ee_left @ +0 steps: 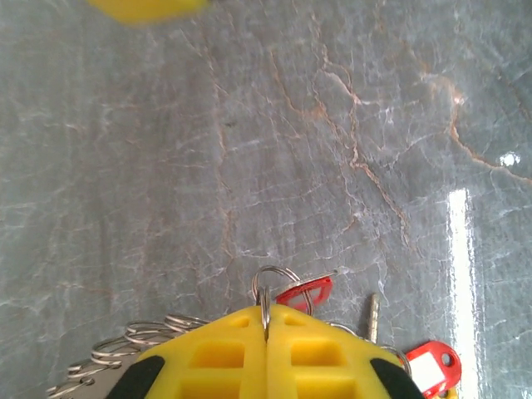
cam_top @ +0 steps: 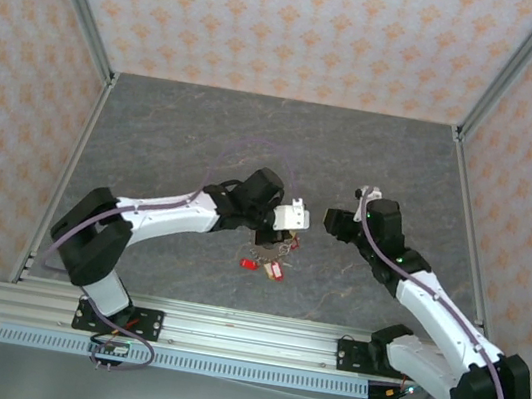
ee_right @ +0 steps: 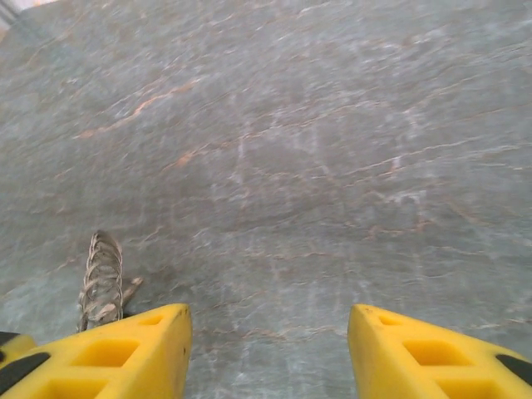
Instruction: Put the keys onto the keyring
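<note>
My left gripper [ee_left: 267, 328] is shut, its yellow fingers [ee_left: 208, 357] pinching a thin grey metal ring seen edge-on, the keyring [ee_left: 266, 303]. A smaller loop hangs on it just beyond the fingertips and carries a red-tagged key [ee_left: 306, 293]. More keys lie on the table close by: a bare metal shaft [ee_left: 372, 316] and another red tag [ee_left: 432, 366]. From above, the keys [cam_top: 264, 263] form a small red and metal cluster under the left gripper [cam_top: 275, 236]. My right gripper [cam_top: 329, 220] is a short way to their right, open, with bare table between its fingers [ee_right: 440, 357].
A few thin metal rings [ee_left: 141, 337] lie in a loose chain to the left of the left fingers. The chain of rings also shows beside the right gripper's left finger. The grey marbled table [cam_top: 185, 136] is walled by patterned panels.
</note>
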Tool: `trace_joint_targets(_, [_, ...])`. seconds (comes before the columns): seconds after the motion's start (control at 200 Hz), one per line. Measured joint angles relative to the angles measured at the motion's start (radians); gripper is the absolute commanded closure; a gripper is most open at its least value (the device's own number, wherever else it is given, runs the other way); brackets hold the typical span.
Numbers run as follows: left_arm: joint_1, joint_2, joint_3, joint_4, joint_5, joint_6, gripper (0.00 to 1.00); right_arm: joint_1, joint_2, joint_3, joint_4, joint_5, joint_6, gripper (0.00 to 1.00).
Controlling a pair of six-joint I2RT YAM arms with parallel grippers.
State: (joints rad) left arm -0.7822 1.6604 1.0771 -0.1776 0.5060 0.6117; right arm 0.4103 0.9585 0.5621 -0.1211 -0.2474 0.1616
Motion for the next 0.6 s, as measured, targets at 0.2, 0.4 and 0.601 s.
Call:
trace_joint_targets(0.2, [-0.039, 0.142, 0.123, -0.034, 0.006, -0.032, 0.69, -0.002, -0.06, -0.038, -0.003, 0.099, 0.024, 0.42])
trace_joint_targets(0.4, [-0.03, 0.07, 0.068, 0.053, 0.013, -0.133, 0.48, -0.002, -0.173, -0.074, 0.018, 0.31, 0.014, 0.32])
trace_joint_targets(0.601, [0.093, -0.192, -0.083, 0.218, 0.005, -0.262, 0.0, -0.018, -0.237, -0.208, 0.212, 0.571, -0.094, 0.25])
